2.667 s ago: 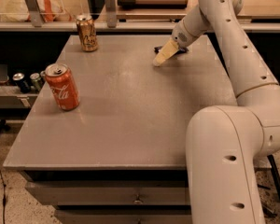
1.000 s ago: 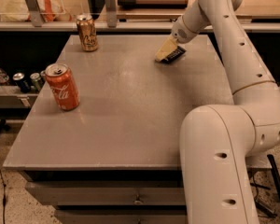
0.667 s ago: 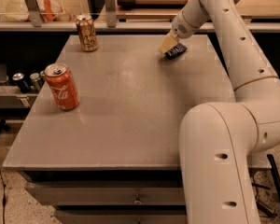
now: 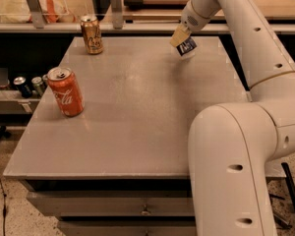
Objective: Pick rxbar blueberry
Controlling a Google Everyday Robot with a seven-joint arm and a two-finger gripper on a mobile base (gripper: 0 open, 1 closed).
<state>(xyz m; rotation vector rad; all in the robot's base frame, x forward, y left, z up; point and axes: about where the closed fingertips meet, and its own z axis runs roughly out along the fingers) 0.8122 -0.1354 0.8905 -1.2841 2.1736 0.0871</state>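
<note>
Navy-wrapped rxbar (image 4: 188,47) hangs pinched in the tan claw (image 4: 182,39) at the far right of the grey worktop (image 4: 137,122), seemingly raised just clear to complete the pick, well apart from the red can (image 4: 65,91) and gold can (image 4: 91,34) standing at the left.

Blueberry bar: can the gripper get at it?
Probably yes: the gripper seems to hold the blueberry bar at the far right of the table; the red can and gold can stand well left.

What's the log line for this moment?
pincer shut on rxbar blueberry | far-right over table | bar tilted | red can, gold can upright at left
</note>
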